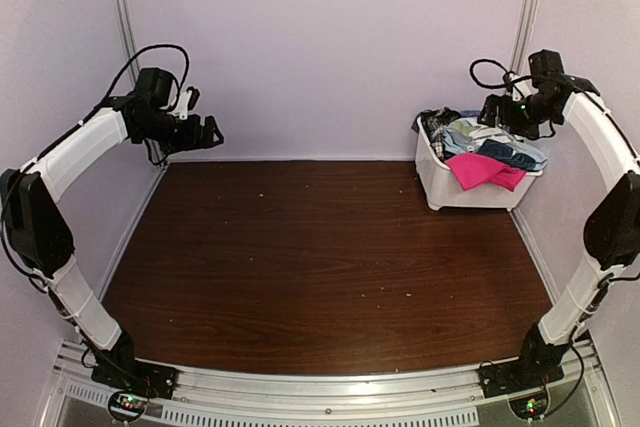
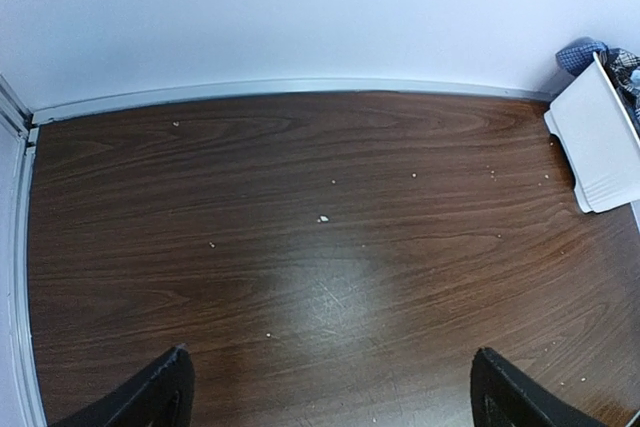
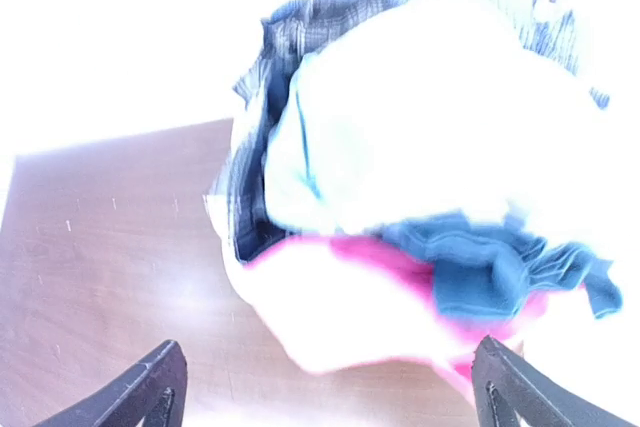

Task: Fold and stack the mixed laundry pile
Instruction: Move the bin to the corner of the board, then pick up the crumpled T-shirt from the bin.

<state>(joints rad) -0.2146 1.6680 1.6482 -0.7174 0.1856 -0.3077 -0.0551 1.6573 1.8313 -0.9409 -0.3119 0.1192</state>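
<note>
mixed laundry pile (image 1: 482,152): sits heaped in the white plastic basket (image 1: 445,189) at the far right corner of the surface (image 1: 320,257), against the back wall.

hard to read:
- lower layers of the pile are hidden by the basket walls; only the top garments show.
- right wrist view is badly overexposed. the crown of the pile is washed to white, and basket rim and pale cloth cannot be told apart there.
- still legible in that view: hot pink piece (image 3: 345,257) along the near edge, a blue piece (image 3: 490,272) lying on it, and dark checked cloth (image 3: 258,147) on the left flank.
- left wrist view catches only a corner of the basket, cut off by the right edge of the picture, with a scrap of blue small-check shirt (image 2: 583,51) above its rim.
- plaid and navy pieces are too small in the top view to separate.

positions:
- right pincer (image 1: 497,112): jaws spread wide, holding nothing, above the pile. both fingers (image 3: 150,392) frame the heap and look clear of the cloth.
- left pincer (image 1: 208,133): jaws also wide apart and empty, raised over the far left corner of the surface, well apart from the pile, with bare wood below it.
</note>
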